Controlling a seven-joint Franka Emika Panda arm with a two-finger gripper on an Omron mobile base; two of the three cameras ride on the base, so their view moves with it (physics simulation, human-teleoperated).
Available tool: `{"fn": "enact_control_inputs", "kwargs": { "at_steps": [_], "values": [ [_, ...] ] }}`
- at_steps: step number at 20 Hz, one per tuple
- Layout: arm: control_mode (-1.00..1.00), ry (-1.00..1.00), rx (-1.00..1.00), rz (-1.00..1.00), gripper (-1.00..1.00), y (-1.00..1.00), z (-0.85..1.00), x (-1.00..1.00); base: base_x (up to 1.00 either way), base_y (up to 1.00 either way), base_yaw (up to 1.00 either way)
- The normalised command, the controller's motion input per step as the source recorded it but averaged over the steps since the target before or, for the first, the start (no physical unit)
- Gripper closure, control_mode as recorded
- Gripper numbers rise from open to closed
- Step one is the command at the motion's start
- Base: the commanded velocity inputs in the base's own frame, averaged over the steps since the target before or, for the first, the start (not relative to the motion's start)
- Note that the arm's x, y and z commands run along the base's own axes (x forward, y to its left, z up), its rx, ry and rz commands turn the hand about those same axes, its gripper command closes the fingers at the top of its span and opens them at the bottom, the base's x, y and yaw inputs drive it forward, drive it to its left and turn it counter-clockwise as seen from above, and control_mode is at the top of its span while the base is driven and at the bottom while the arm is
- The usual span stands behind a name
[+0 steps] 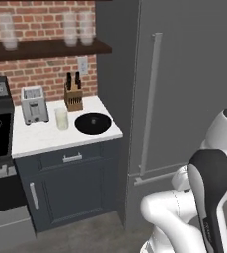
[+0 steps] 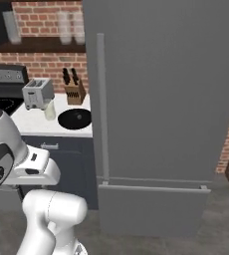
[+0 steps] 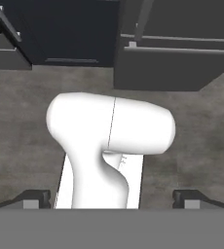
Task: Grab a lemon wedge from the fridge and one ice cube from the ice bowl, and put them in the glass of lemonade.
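With the fridge [image 1: 184, 89] door shut so the lemon wedge inside is hidden, the glass of lemonade [image 1: 61, 118] waits mid-surface [image 1: 46, 138] just left of the ice bowl [image 1: 92, 123] near the right edge; hand [image 3: 112, 199] fingers apart, empty, aimed floorward.

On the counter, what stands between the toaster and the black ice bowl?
The glass of lemonade stands between the toaster and the ice bowl; the left base view shows it best.
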Motion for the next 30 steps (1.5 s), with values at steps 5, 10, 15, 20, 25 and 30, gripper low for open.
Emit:
{"fn": "enact_control_inputs", "kwargs": {
  "at_steps": [5,10,15,20,25,30],
  "values": [
    [1.0,0.0,0.0,0.0,-1.0,0.0,0.0,0.0,-0.43,-0.43,0.01],
    [1.0,0.0,0.0,0.0,-1.0,0.0,0.0,0.0,-0.45,-0.33,0.02],
    [1.0,0.0,0.0,0.0,-1.0,0.0,0.0,0.0,-0.18,-0.25,0.03],
    [-1.0,-0.03,0.0,0.0,-1.0,0.0,-0.01,0.16,0.0,-0.03,0.02],
    [-1.0,-0.06,0.0,0.0,-1.0,0.0,-0.09,0.53,0.0,0.0,0.0],
    [-1.0,-0.06,0.0,0.0,-1.0,0.0,-0.09,0.59,0.0,0.0,0.0]
  ]
}}
